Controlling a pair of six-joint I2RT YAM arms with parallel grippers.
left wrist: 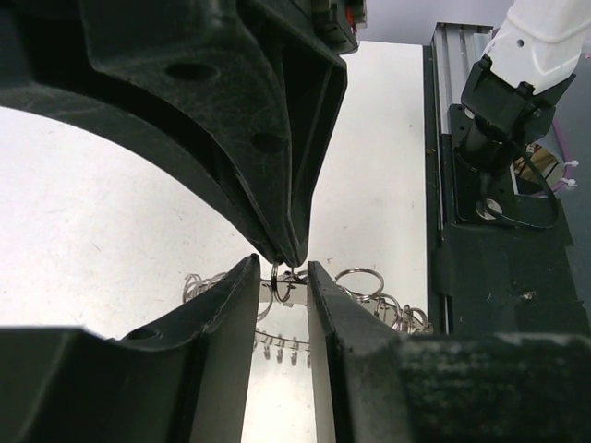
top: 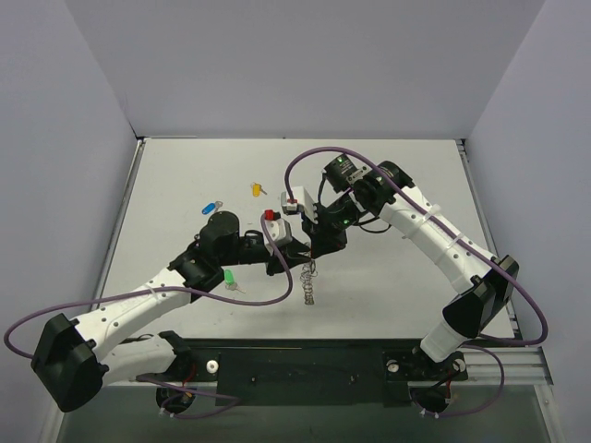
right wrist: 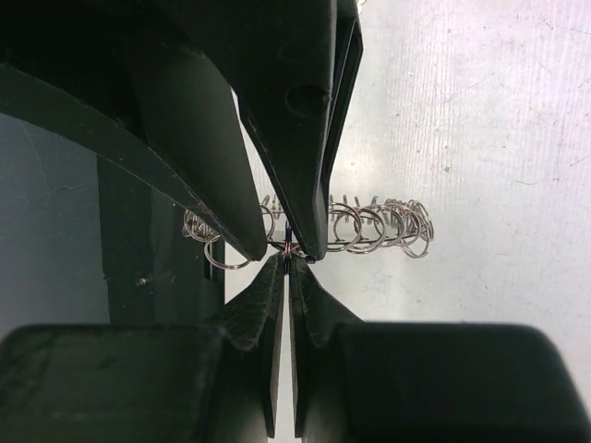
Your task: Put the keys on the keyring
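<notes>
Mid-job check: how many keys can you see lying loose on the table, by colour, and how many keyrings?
yellow key: 1
blue key: 1
green key: 1
keyring: 1
Total: 4

No readable text, labels or numbers

Keys (top: 228, 278) on table (top: 185, 175), left of keyring (top: 309, 286)

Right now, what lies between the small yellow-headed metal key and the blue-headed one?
Nothing; in the top view, the table between yellow-headed key and blue-headed key is bare.
</notes>
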